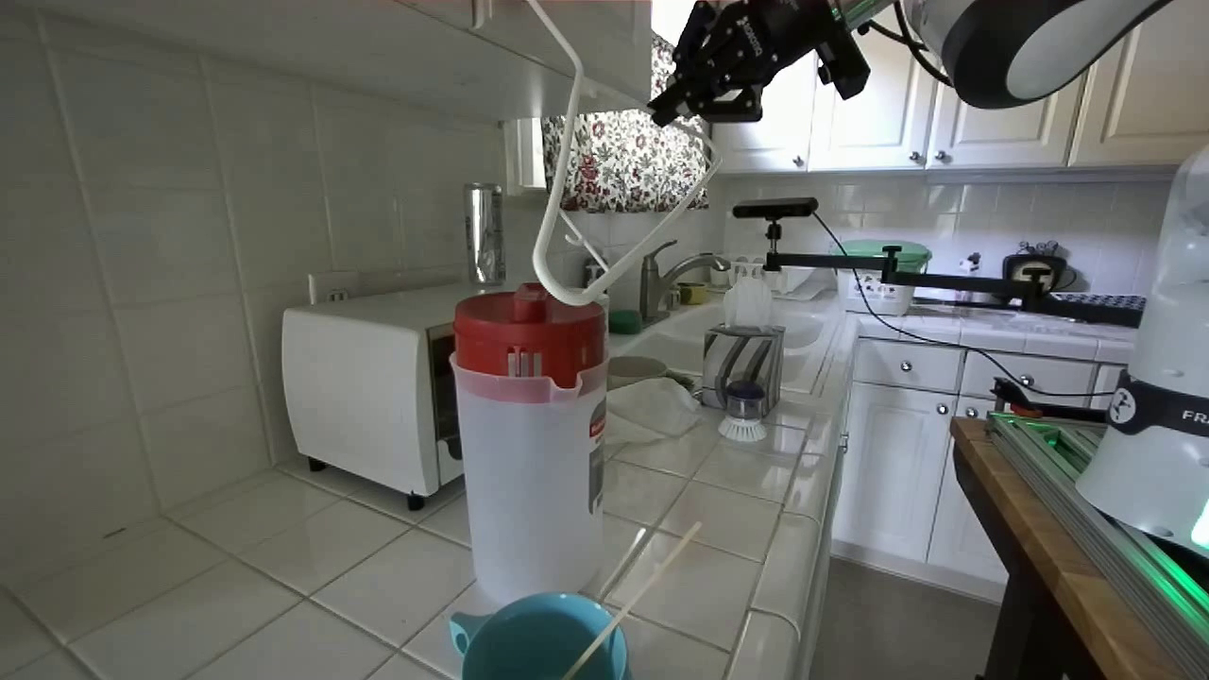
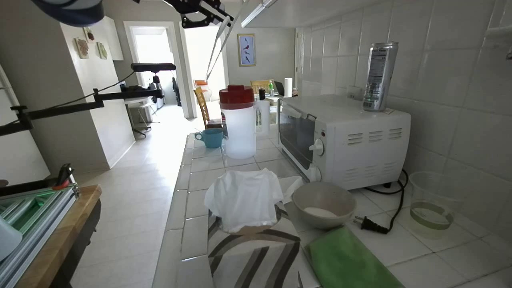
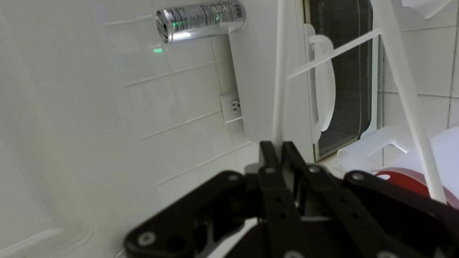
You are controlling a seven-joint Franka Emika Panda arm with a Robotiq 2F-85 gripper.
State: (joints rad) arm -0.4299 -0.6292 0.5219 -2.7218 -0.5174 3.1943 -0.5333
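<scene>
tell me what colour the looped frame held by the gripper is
White; the looped frame shows best in the wrist view, close up.

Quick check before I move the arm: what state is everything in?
Gripper: closed.
White wire frame: pinched in it, held aloft.
Pitcher: upright, red lid on.
Toaster oven: door closed.
Power plug: lying unplugged.
Silver can: upright.
Blue mug: upright.
Gray bowl: upright.
Tissue box: tissue sticking out.

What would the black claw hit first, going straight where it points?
Holding a white wire frame, the claw would probably meet the white tiled wall; the boxy white toaster oven might come first; depth is unclear.
</scene>
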